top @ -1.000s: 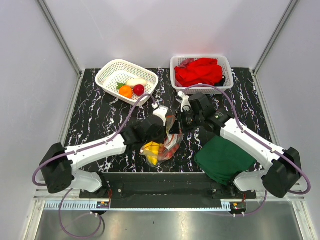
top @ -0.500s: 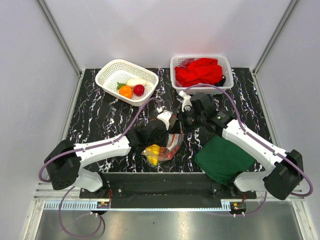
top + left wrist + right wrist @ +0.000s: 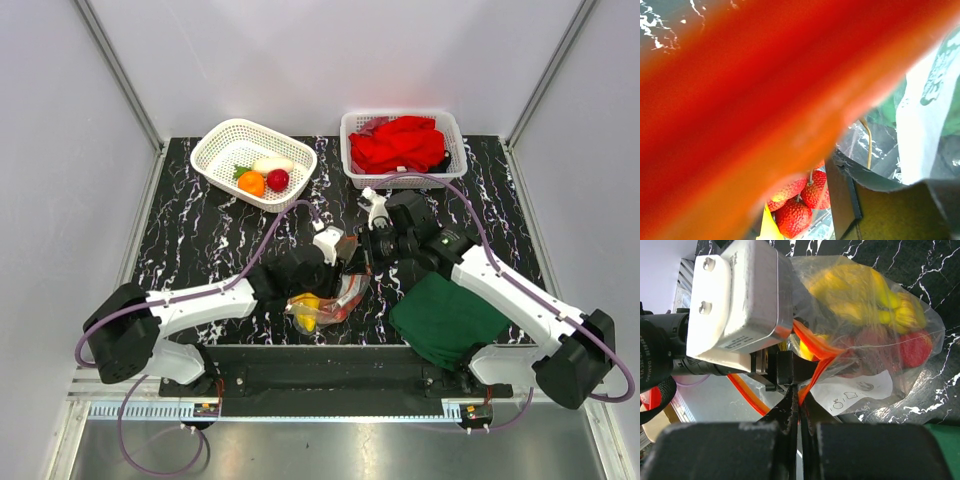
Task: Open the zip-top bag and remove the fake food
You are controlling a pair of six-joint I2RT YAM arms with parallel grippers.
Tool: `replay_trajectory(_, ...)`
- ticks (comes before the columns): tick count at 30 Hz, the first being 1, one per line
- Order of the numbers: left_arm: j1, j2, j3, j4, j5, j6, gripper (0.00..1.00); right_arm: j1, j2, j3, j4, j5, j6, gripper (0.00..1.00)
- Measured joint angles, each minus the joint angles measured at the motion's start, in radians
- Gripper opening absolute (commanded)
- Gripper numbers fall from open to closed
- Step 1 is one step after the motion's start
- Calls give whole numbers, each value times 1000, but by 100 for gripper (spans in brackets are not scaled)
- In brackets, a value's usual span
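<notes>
The clear zip-top bag (image 3: 325, 300) lies at the table's front middle, its orange-red zip strip (image 3: 807, 342) pulled up between both grippers. Inside are yellow bananas (image 3: 865, 295) and a reddish bumpy fruit bunch (image 3: 800, 200). My left gripper (image 3: 338, 262) is part open at one side of the strip, which fills the left wrist view as an orange blur (image 3: 765, 90). My right gripper (image 3: 799, 390) is shut on the other side of the strip, right against the left gripper (image 3: 785, 367). More fake food, an orange, a red apple and a pale piece, lies in a white basket (image 3: 215, 150).
A second white basket (image 3: 452, 130) with a red cloth stands at the back right. A dark green folded cloth (image 3: 447, 318) lies at the front right, beside the bag. The cell's walls close in the table on three sides.
Both grippers have shifted a little toward the near right with the zip strip. The bag has been drawn along and bunched up below them.
</notes>
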Motion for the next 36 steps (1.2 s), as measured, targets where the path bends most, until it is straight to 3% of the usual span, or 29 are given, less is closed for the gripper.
replay_trajectory(8,0,-10,-22,51,23,-12,47,0,-14,-13,2,-4,0,0)
replay_trajectory(12,-1,-55,-47,90,30,-23,34,1,-14,-14,3,0,-1,0)
replay_trajectory(17,-3,-35,-47,133,82,-18,34,0,-14,-15,-3,13,-3,0)
replay_trajectory(21,-1,54,-43,146,108,-19,43,-8,-14,-16,-18,42,-12,0)
replay_trajectory(22,-1,74,-42,160,116,-21,47,-11,-14,-17,-28,51,-15,0)
replay_trajectory(23,-1,86,-42,168,124,-21,58,-14,-14,-18,-37,58,-18,0)
replay_trajectory(29,-11,137,-42,240,157,-26,58,-19,-12,-25,-59,90,-30,0)
replay_trajectory(36,-27,166,-40,279,114,-25,12,-21,-6,-30,-41,117,-41,0)
